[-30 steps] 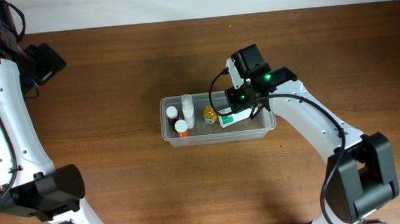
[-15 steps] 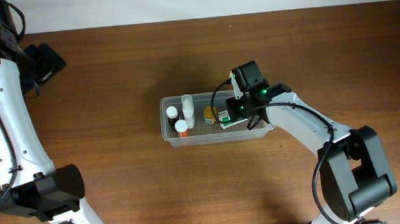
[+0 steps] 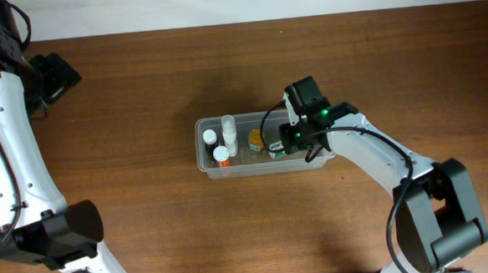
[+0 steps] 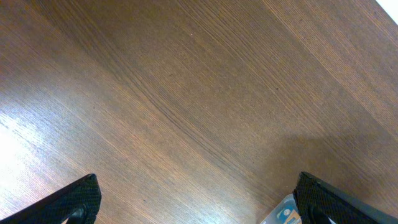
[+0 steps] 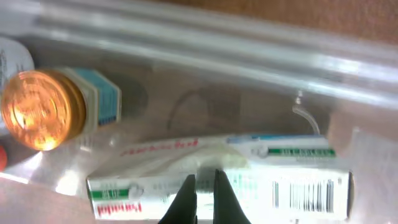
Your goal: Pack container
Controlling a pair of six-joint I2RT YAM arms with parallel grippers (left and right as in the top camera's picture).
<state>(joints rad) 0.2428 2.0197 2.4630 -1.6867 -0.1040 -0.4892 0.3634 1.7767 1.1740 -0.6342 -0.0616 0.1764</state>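
Observation:
The container (image 3: 205,160), a clear shallow tub, sits mid-table. Inside it are small white-capped bottles (image 3: 209,137), an amber-capped bottle (image 3: 255,139) and a white-and-green carton (image 3: 275,146). My right gripper (image 3: 288,139) reaches down into the tub's right half. In the right wrist view its fingers (image 5: 204,186) are shut, tips against the top face of the carton (image 5: 280,180), with the amber-capped bottle (image 5: 40,109) to the left and the tub wall (image 5: 186,37) beyond. My left gripper (image 3: 52,75) hangs open far off at the table's back left, over bare wood (image 4: 196,199).
The brown wooden table (image 3: 131,209) surrounds the tub. The tub's corner, with bottles inside, shows at the bottom edge of the left wrist view, beside the right finger. A white wall runs along the table's far edge.
My right gripper has shifted slightly down into the tub, staying shut. The carton has gone from propped near the rim to lower inside. The left arm has not moved.

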